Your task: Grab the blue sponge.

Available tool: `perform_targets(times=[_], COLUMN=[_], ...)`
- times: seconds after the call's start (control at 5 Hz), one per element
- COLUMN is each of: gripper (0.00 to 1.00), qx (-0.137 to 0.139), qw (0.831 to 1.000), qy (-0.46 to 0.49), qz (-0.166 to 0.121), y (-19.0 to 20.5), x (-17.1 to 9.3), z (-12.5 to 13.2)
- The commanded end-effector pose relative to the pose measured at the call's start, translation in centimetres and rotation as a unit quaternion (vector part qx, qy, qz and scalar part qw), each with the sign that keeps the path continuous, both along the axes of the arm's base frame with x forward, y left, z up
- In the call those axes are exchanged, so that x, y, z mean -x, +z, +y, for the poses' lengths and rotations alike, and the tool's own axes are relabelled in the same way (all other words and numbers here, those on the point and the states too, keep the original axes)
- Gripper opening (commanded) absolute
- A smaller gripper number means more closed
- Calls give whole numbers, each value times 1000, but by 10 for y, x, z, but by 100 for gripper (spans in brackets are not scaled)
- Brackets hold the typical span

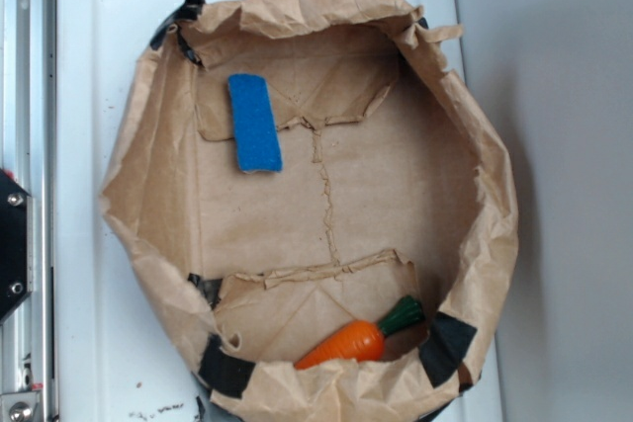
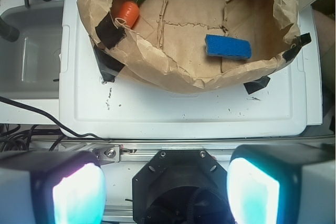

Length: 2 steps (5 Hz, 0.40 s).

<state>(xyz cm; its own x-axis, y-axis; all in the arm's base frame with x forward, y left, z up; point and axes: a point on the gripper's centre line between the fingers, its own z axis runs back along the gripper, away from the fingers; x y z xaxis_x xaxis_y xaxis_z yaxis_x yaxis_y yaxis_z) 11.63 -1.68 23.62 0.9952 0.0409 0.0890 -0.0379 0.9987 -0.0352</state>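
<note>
We see the sponge (image 1: 254,123) lying flat in the paper bag (image 1: 475,185), well apart from the carrot (image 1: 346,344); our fingers (image 2: 79,195) are spread wide, holding nothing.

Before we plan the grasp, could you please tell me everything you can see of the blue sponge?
The blue sponge is a small, flat, bright-blue rectangle, about twice as long as wide, with a thin pale edge showing at one end and a slightly rough, foamy-looking top. It lies flat on the brown paper floor of the crumpled paper bag, near one wall, far from the toy carrot. Nothing else touches it; the gripper is well clear, open.
</note>
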Motion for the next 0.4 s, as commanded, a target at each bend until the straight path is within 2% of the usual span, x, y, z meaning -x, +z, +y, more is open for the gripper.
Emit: perform_targets(times=[0.0, 0.2], gripper=[100, 100], qx=[0, -22], qw=[1000, 998], qy=[0, -21], qz=[0, -46], y=[0, 1], x=[0, -7], z=[0, -3])
